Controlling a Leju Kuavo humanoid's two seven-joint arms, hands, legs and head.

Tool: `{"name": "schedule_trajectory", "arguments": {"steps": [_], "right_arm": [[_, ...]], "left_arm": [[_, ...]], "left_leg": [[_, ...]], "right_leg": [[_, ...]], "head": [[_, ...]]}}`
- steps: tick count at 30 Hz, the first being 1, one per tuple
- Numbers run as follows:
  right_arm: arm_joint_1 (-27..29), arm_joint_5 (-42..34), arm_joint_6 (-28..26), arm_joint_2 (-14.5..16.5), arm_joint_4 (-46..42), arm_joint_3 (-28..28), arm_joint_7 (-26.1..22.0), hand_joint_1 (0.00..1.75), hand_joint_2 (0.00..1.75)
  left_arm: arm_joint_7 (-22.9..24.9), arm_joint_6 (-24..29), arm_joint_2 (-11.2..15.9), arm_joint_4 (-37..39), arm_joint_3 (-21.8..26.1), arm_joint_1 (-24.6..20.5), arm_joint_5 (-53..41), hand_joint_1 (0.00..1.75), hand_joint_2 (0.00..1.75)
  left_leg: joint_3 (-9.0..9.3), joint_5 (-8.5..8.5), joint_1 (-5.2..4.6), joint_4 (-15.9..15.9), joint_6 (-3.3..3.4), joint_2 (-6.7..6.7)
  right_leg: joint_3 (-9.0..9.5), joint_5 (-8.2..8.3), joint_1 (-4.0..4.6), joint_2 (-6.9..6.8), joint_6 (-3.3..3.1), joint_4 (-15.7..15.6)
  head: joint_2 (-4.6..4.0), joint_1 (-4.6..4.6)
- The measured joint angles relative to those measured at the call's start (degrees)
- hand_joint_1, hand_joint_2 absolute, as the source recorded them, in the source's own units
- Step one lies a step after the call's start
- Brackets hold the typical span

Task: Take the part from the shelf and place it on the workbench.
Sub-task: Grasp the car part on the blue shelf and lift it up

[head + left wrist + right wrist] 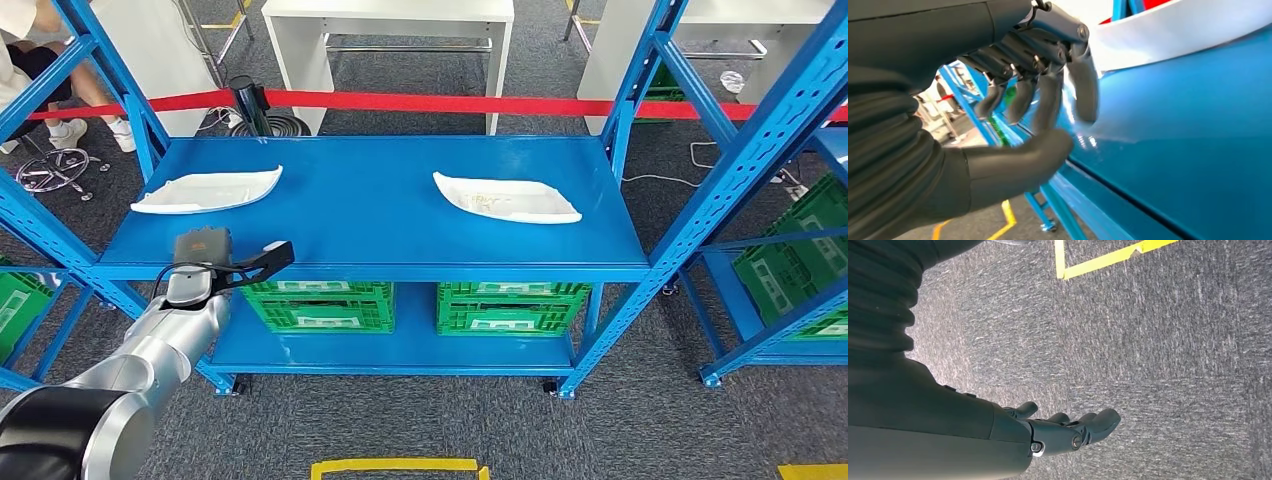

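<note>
Item: shallow white moulded plastic part (207,190), curved like a tray, lying flat at the left of the blue steel shelf (380,215); a second like part (505,198) lies well apart to the right. Handling, judged: light, thin-walled, fairly stiff, smooth and likely slippery; best taken at the near raised rim.

Left robot hand (245,264): at the shelf's front edge, near the part but not touching, fingers (1083,85) apart from the thumb, holding nothing.

Right robot hand (1068,427): hanging over grey carpet, fingers extended, empty.
</note>
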Motion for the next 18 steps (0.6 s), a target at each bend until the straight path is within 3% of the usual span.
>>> {"name": "schedule_trajectory", "arguments": {"steps": [4, 6, 8, 14, 18], "right_arm": [[0.01, -0.03, 0.13, 0.00, -0.01, 0.00, -0.02, 0.00, 1.75], [0.00, -0.09, 0.18, 0.00, -0.01, 0.00, -0.01, 0.00, 1.75], [-0.03, -0.26, 0.10, 0.00, -0.01, 0.00, 0.01, 0.00, 1.75], [-0.04, -0.70, -0.02, 0.00, -0.01, 0.00, -0.19, 0.00, 1.75], [-0.04, -0.72, -0.02, 0.00, -0.01, 0.00, -0.20, 0.00, 1.75]], "left_arm": [[-8.14, -2.03, -0.78, -0.41, 2.32, -0.45, 5.17, 0.00, 0.00], [-13.12, -3.63, -1.40, -1.10, 3.75, -1.48, 7.28, 0.00, 0.00], [-15.01, -3.43, -2.19, -2.08, 4.32, -3.01, 7.37, 0.00, 0.00], [-16.36, -4.67, -3.87, -4.97, 4.50, -8.89, 6.47, 0.00, 0.00], [-16.77, -5.19, -4.40, -6.09, 4.50, -10.08, 6.54, 0.00, 0.00]], "left_leg": [[0.18, 0.02, -0.02, 0.01, 0.02, -0.03], [0.15, 0.04, -0.03, 0.01, 0.05, -0.07], [0.10, 0.08, -0.03, 0.02, 0.05, -0.08], [-0.18, 0.10, -0.03, 0.02, 0.03, 0.02], [-0.24, 0.10, -0.03, 0.02, 0.01, 0.03]], "right_leg": [[-0.03, 0.03, -0.01, 0.00, 0.03, 0.00], [-0.04, 0.05, -0.01, -0.02, 0.06, 0.00], [-0.06, 0.12, -0.01, -0.03, 0.08, -0.01], [-0.10, 0.22, -0.05, 0.06, 0.09, -0.01], [-0.14, 0.21, -0.03, 0.07, 0.08, -0.01]], "head": [[0.00, 0.01], [0.00, 0.01], [0.00, 0.00], [0.00, 0.00], [0.00, 0.00]]}}
